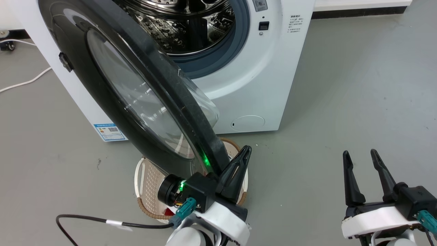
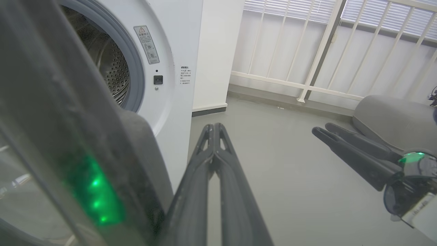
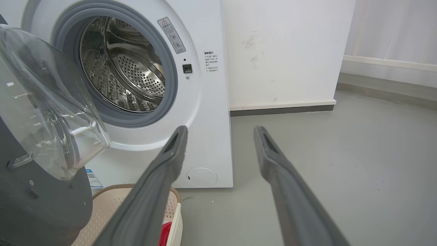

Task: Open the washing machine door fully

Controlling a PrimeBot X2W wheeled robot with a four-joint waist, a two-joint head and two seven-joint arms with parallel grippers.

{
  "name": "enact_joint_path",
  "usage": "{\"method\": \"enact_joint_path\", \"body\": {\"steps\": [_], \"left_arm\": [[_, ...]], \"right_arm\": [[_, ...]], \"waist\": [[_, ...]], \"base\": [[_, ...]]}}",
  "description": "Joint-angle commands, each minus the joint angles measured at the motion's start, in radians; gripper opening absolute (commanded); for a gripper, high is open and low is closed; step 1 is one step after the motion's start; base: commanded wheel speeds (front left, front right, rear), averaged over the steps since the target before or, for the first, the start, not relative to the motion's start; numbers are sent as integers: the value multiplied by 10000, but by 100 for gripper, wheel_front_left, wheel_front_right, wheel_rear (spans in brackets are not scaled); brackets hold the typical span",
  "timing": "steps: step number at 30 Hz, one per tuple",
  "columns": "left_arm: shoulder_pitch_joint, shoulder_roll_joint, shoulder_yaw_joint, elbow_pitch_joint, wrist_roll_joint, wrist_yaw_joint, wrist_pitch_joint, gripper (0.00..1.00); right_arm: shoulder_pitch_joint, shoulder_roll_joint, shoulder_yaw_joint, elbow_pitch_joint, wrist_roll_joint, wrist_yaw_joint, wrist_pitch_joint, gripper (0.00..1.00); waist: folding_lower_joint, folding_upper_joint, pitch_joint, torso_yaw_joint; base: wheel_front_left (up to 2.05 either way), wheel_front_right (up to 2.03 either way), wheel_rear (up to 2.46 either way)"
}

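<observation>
Head view: washing machine door [image 1: 129, 102] is pictured about half open, left gripper [image 1: 245, 150] pinched closed on nothing at its rim, right gripper [image 1: 360, 153] spread wide, well apart | Left wrist view: door edge is seen just beside the closed fingers | Right wrist view: steel drum [image 3: 126, 75] is exposed; further swing is judged left.

The large round glossy black washing machine door [image 2: 68, 143], marked by a green glow, is seen along the left of the frame. The left gripper [image 2: 214, 128] is shown at bottom centre, its long dark fingers pressed together just beside the door's rim. A perforated steel drum [image 2: 109, 68] is seen at upper left.
</observation>
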Motion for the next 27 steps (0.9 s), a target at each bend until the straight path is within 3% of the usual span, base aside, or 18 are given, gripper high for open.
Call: {"method": "enact_joint_path", "body": {"steps": [1,18,27], "left_arm": [[182,464,428,15,33,350,94,0],[1849,1410,661,-2329,190,1493,1072,0],[2637,1580,708,-3407,256,2036,1348,0]], "right_arm": [[64,25,-24,36,22,-7,-18,100],[461,24,-179,28,-15,-7,-18,100],[522,25,-324,-83,-49,-7,-15,100]], "waist": [[0,-1,-65,47],[0,-1,-522,661],[0,-1,-418,1288]], "base": [[0,0,0],[0,0,0],[0,0,0]]}}
